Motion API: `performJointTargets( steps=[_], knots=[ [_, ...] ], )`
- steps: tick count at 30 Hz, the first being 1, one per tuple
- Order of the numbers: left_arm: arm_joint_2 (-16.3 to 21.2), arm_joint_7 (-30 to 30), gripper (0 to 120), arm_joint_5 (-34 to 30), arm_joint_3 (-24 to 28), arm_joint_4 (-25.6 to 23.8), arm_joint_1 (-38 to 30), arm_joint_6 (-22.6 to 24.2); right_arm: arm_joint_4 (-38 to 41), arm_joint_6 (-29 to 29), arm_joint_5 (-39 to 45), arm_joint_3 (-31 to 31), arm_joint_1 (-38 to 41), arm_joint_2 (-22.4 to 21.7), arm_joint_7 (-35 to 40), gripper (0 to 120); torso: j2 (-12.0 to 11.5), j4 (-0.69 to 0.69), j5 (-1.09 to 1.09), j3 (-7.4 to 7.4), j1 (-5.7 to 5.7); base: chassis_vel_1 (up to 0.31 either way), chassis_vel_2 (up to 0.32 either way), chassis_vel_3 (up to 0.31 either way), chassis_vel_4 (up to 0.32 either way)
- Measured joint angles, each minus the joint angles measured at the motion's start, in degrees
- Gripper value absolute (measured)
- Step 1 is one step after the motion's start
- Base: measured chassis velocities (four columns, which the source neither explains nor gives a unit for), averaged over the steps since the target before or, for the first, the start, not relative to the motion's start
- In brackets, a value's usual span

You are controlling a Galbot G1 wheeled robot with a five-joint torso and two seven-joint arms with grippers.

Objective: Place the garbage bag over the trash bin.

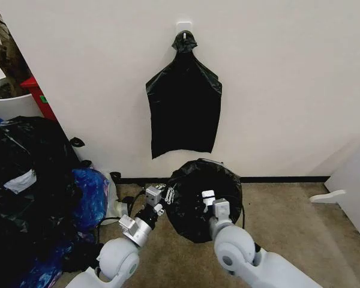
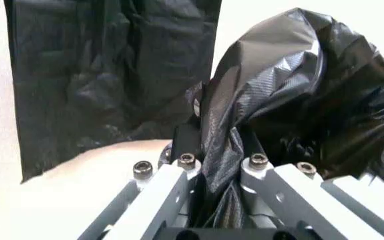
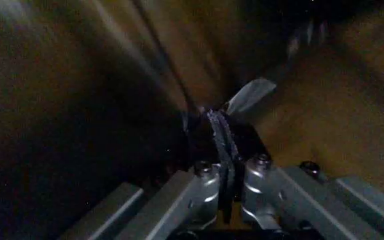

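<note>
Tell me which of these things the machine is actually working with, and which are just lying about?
In use:
- garbage bag, stretched round between both arms
- left tool, pinching the bag's edge
- right tool, pinching it too

Just lying about:
- black bag hanging on the wall
- big black sacks on the left
- blue bag
- planter

You can't see the trash bin (image 1: 228, 198) well: the garbage bag (image 1: 195, 201) covers nearly all of it. The left gripper (image 2: 213, 150) has its fingertips buried in bag folds. The right wrist view is dark and smeared.
</note>
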Motion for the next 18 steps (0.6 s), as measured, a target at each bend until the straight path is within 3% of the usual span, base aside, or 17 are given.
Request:
performJointTargets(
  steps=[6,10,18],
  knots=[
    [0.3,0.0,5,-0.6,-0.1,-0.4,-0.2,0.0,-3.8,-4.9,-7.6,-2.0,2.1,0.1,3.0,0,0.0,0.00,0.00,0.00,0.00,0.000,0.000,0.000,0.000],
    [0.0,0.0,5,-0.7,0.1,0.1,-0.6,0.0,-3.8,-4.9,-10.0,-2.1,2.8,-0.3,2.8,0,0.0,-0.01,0.00,0.00,0.00,0.000,0.000,0.000,0.000],
    [-0.3,0.0,5,-1.0,0.5,1.5,-1.7,0.1,0.4,4.6,-10.3,-1.4,2.2,-0.8,-4.7,0,0.0,-0.01,0.00,0.00,0.00,0.000,0.000,0.000,0.000]
  ],
)
